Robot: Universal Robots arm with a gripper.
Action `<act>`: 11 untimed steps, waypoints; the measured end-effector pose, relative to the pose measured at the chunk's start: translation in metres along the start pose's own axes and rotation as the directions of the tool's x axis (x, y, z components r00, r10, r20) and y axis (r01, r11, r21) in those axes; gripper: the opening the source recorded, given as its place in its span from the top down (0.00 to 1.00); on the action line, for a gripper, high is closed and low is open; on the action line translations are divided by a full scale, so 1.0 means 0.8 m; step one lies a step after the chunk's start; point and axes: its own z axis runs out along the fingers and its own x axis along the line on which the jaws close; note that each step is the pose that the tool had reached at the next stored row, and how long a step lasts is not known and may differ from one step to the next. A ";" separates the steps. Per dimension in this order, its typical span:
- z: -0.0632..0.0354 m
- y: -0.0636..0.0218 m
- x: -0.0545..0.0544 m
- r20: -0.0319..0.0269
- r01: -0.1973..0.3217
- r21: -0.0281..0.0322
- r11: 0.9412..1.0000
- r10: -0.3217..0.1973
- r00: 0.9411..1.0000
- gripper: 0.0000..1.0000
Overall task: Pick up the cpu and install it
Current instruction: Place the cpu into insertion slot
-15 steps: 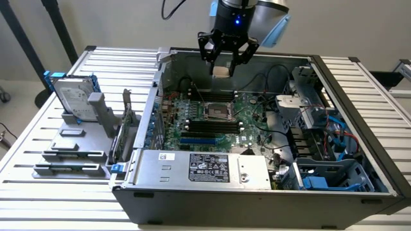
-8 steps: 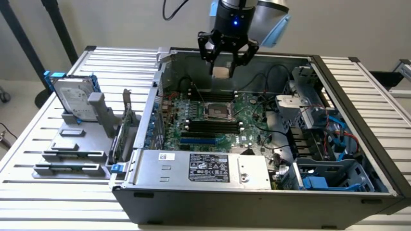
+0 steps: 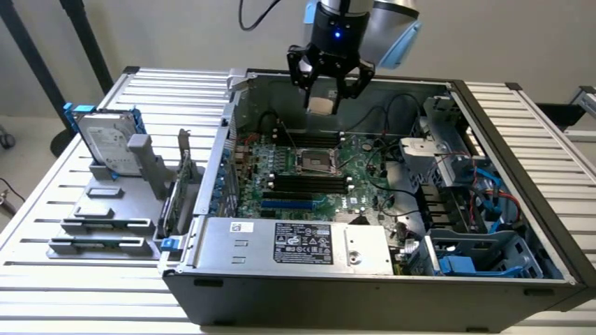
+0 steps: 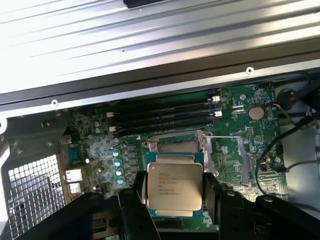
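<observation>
My gripper [image 3: 328,98] hangs above the far part of the open computer case, its black fingers shut on the cpu [image 3: 322,104], a small flat square chip. From the wrist, the cpu [image 4: 174,184] appears with its shiny silver top and printed text, held between the two black fingers [image 4: 134,200]. Below it lies the green motherboard [image 3: 308,174] with the square cpu socket [image 3: 317,160], whose metal frame stands open. In the wrist view the socket [image 4: 175,146] lies just beyond the held chip.
The case [image 3: 373,279] has high walls, a power supply [image 3: 298,243] at the front and drive cages with cables [image 3: 465,181] toward the exterior view's right. Black memory slots [image 4: 165,112] flank the socket. A grey rack holding a hard drive [image 3: 107,143] stands toward the exterior view's left.
</observation>
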 end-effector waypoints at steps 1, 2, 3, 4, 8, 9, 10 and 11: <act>0.001 0.000 0.000 0.001 -0.018 -0.001 1.000 0.018 1.000 0.45; 0.001 0.000 0.000 0.002 -0.036 -0.003 0.999 0.036 0.999 0.45; 0.002 0.000 0.000 0.002 -0.054 -0.005 0.999 0.054 0.999 0.45; 0.002 0.000 0.000 0.003 -0.072 -0.006 0.997 0.072 0.997 0.45; 0.004 0.000 0.000 0.006 -0.145 -0.013 0.989 0.145 0.989 0.45; 0.005 0.000 0.000 0.006 -0.162 -0.014 0.987 0.163 0.987 0.45; 0.005 0.000 0.000 0.007 -0.180 -0.016 0.984 0.180 0.984 0.45; 0.006 0.000 0.000 0.007 -0.198 -0.018 0.980 0.198 0.980 0.45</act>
